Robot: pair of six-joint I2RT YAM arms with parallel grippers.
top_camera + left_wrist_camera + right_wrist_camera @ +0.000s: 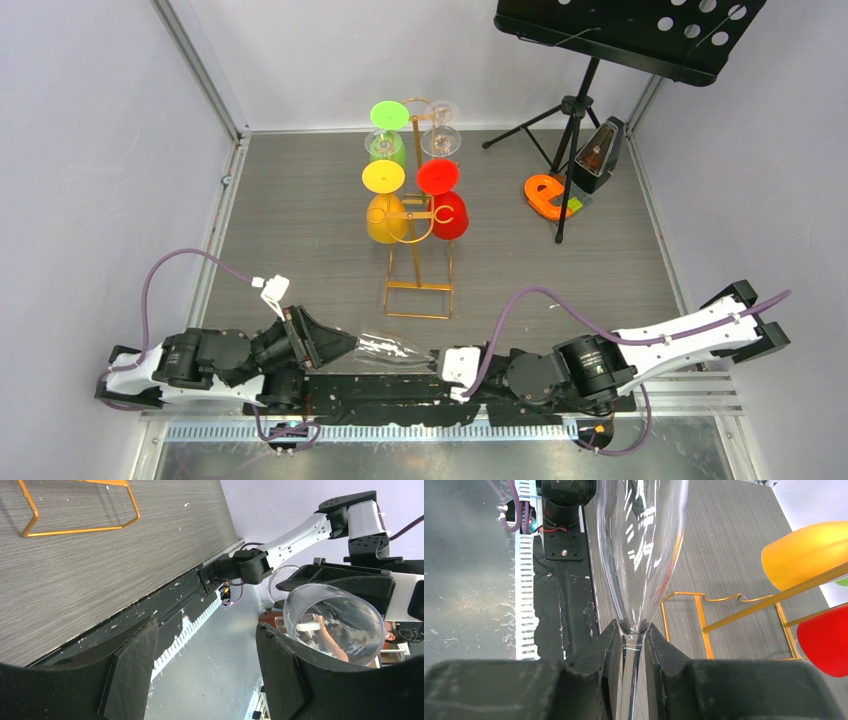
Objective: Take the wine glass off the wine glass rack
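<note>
Right wrist view shows the wine glass (641, 545) pinched at its stem by the right fingers (604, 650), closed tight, sparing the fragile bowl; it lies level at the near edge of the bench (300, 200), already apart from the wine glass rack (420, 286); only the left wrist view shows the left fingers (130, 672) spread wide and empty, the bowl just beside them.

Gold rack (744, 612), clear glass (641, 540), blk stand (620, 30)

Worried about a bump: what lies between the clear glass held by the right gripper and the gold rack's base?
Nothing: in the top view only bare table separates the clear wine glass from the rack base.
</note>
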